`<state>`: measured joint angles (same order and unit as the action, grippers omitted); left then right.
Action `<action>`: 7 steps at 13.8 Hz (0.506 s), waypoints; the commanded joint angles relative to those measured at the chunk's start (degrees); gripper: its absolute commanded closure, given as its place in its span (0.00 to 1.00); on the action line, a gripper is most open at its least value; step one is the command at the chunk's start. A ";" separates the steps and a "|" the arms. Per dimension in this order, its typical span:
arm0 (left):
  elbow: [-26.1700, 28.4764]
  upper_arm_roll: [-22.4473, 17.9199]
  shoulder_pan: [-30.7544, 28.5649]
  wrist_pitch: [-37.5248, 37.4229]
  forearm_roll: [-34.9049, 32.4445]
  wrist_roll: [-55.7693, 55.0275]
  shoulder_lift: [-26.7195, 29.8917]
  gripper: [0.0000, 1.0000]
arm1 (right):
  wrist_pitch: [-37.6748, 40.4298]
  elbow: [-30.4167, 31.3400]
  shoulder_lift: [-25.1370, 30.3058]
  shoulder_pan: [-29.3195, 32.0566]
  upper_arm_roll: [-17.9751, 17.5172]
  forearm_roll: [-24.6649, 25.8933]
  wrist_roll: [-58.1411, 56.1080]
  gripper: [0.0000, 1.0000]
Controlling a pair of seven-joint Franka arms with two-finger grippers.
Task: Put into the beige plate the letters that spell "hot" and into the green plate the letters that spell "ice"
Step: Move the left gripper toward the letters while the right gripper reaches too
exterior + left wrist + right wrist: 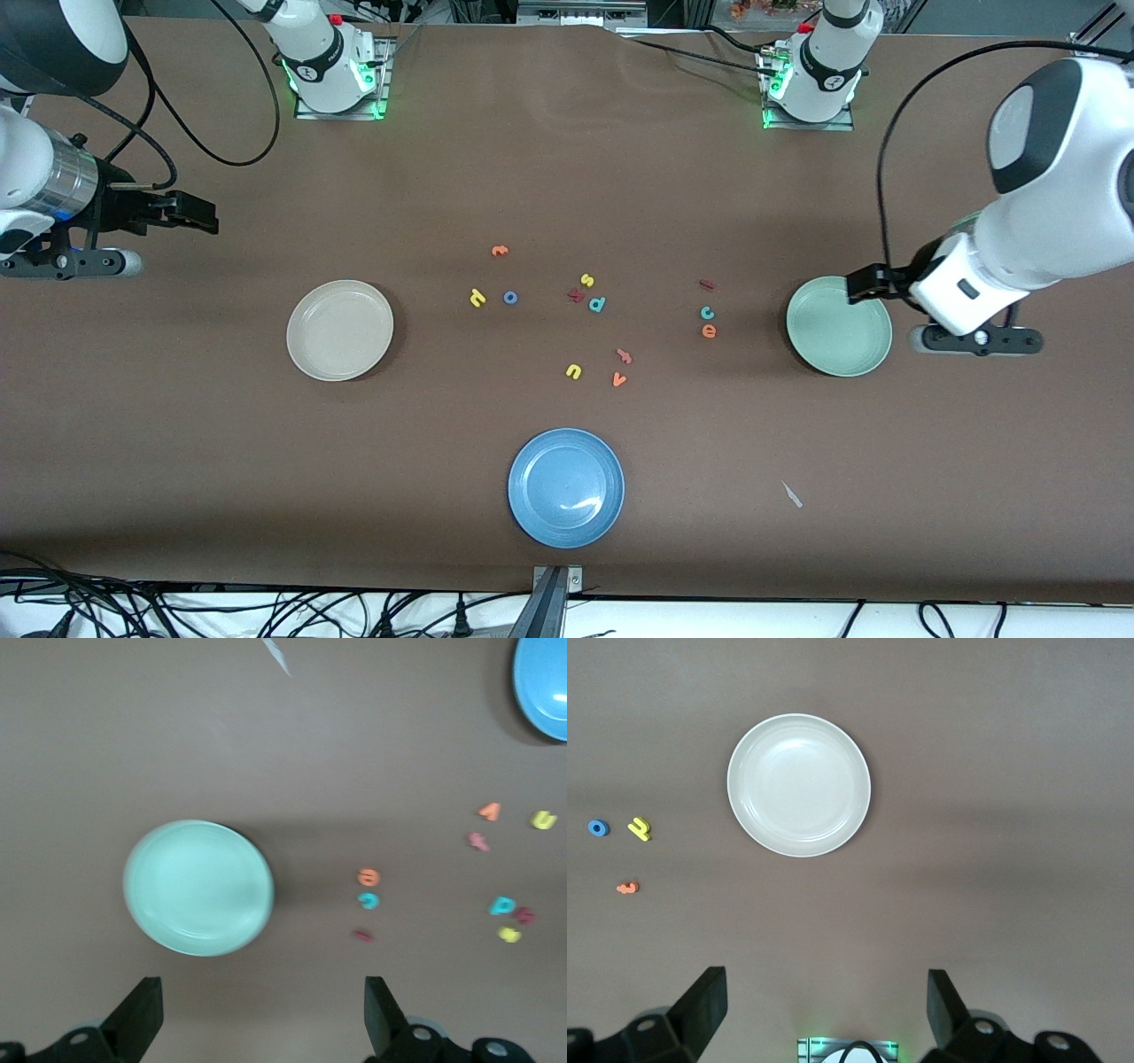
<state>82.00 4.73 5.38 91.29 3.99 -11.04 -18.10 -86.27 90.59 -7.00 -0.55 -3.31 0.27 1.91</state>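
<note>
The empty beige plate (pixel 340 330) (pixel 799 785) lies toward the right arm's end of the table. The empty green plate (pixel 839 326) (pixel 198 888) lies toward the left arm's end. Between them, the orange t (pixel 500 251) (pixel 627 889), yellow h (pixel 477 298) (pixel 640 828) and blue o (pixel 510 298) (pixel 599 827) sit nearer the beige plate. The dark red i (pixel 706 284) (pixel 362 936), teal c (pixel 707 312) (pixel 368 900) and orange e (pixel 709 330) (pixel 368 876) sit nearer the green plate. My left gripper (pixel 864 283) (pixel 263 1019) hangs open over the green plate's rim, empty. My right gripper (pixel 205 217) (pixel 827 1010) hangs open and empty near the right arm's end.
A blue plate (pixel 566 487) (pixel 545 682) lies nearest the front camera. Other loose letters lie mid-table: yellow s (pixel 586 280), dark red k (pixel 576 296), teal p (pixel 597 304), yellow u (pixel 573 371), orange v (pixel 618 379) and a pinkish one (pixel 625 356). A small pale scrap (pixel 792 494) lies apart.
</note>
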 commanded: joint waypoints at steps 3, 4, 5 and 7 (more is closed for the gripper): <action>1.32 -0.51 2.79 1.43 4.27 -12.13 -4.65 0.01 | -2.32 -0.86 -1.70 -0.85 -0.03 -2.11 0.38 0.00; 1.67 -0.51 4.54 2.91 4.19 -15.99 -6.14 0.01 | -3.28 -0.86 -2.31 -0.94 -0.03 -2.20 0.47 0.00; 2.63 -0.51 5.42 4.93 4.10 -18.99 -7.28 0.01 | -3.72 -0.86 -2.49 -1.29 -0.12 -2.47 0.55 0.00; 7.71 -0.51 7.88 11.68 4.10 -23.48 -8.26 0.01 | -4.51 -0.86 -2.93 -2.00 -0.03 -2.99 0.73 0.00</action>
<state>85.64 4.79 10.69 97.87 6.83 -30.03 -25.74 -90.08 90.59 -9.28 -1.81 -3.47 -1.64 2.01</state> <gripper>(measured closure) 0.009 0.000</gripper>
